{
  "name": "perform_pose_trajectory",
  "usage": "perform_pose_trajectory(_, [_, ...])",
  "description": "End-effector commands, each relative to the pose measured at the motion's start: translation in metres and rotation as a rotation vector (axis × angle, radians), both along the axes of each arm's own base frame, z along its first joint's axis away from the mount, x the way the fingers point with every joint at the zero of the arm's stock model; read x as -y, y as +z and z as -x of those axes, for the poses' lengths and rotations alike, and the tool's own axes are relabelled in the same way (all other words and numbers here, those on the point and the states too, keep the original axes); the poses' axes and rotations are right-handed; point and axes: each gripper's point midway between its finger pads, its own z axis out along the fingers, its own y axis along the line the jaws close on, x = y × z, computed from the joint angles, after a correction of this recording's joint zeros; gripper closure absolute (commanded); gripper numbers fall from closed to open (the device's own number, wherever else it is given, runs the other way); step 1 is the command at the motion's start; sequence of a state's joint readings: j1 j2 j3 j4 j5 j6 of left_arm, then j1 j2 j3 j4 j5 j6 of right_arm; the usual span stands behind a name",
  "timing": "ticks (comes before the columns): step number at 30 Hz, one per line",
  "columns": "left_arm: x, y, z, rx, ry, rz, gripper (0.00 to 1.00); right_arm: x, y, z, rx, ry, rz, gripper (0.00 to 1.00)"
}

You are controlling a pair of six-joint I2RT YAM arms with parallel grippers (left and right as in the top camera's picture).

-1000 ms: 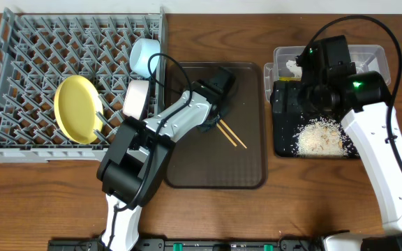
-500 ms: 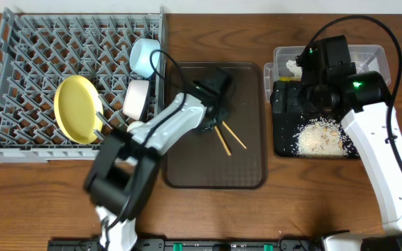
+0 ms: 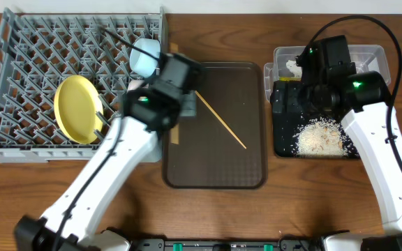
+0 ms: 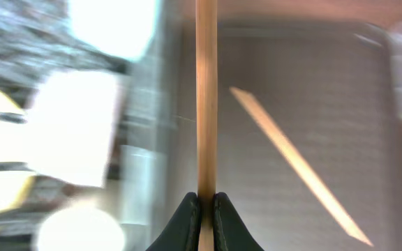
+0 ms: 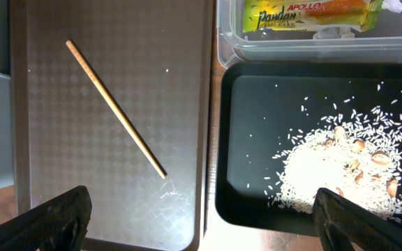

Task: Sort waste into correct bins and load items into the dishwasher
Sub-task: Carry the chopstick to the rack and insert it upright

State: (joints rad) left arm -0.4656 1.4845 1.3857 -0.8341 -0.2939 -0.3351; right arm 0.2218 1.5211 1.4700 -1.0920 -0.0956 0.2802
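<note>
My left gripper (image 4: 206, 206) is shut on one wooden chopstick (image 4: 206, 104), which runs straight up the left wrist view. In the overhead view this gripper (image 3: 180, 111) hangs over the left edge of the brown tray (image 3: 215, 167), beside the grey dish rack (image 3: 40, 49). The other chopstick (image 3: 222, 122) lies slanted on the brown tray. The rack holds a yellow plate (image 3: 75, 108), a light-blue bowl (image 3: 145, 56) and a white cup (image 3: 137, 97). My right gripper (image 5: 204, 223) is open and empty above the seam between the brown tray and the black tray (image 5: 257, 139).
Rice (image 5: 340, 167) lies heaped in the black tray. The clear tub (image 3: 368, 52) behind it holds the green-and-orange wrapper (image 5: 306, 15) and a white tissue (image 3: 293, 67). Bare wooden table (image 3: 208, 216) lies in front of both trays.
My left arm lifted one chopstick off the brown tray and swung left toward the rack. The second chopstick stays on the tray. The right arm has not moved.
</note>
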Motion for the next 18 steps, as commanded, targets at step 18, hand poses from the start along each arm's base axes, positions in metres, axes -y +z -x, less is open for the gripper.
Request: perform_pose_trajectory(18, [-0.178, -0.064, -0.056, -0.225, 0.042, -0.461, 0.89, 0.003, -0.001, -0.001, 0.000, -0.002, 0.012, 0.01])
